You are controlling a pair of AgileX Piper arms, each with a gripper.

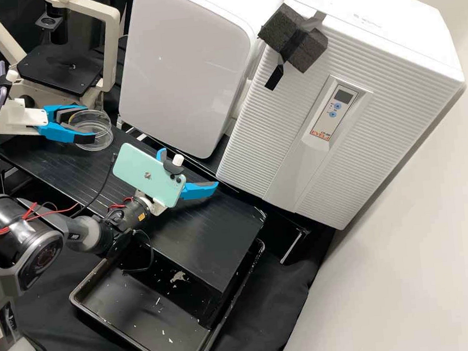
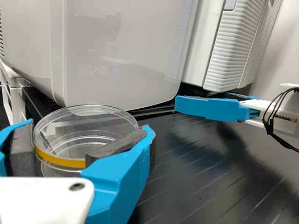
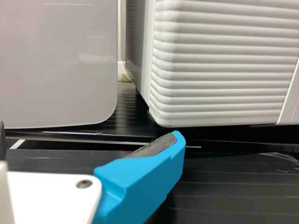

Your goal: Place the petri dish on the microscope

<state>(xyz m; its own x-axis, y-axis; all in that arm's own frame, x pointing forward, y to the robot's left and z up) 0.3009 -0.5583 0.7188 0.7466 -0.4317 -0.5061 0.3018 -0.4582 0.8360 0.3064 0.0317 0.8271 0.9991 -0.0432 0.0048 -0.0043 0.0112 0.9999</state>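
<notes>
In the high view my left gripper is shut on the clear petri dish, gripping it by its sides above the rack's far left end, just in front of the microscope's black stage. The left wrist view has the round, see-through dish with a yellow band between the dark pads of my left gripper. My right gripper is open with nothing between its fingers, over the middle of the rack. In the right wrist view, my right gripper has its fingers wide apart.
A black slatted rack spans the bench, with a black tray at its near side. Two large white appliances stand behind it. A green phone is mounted on the right arm.
</notes>
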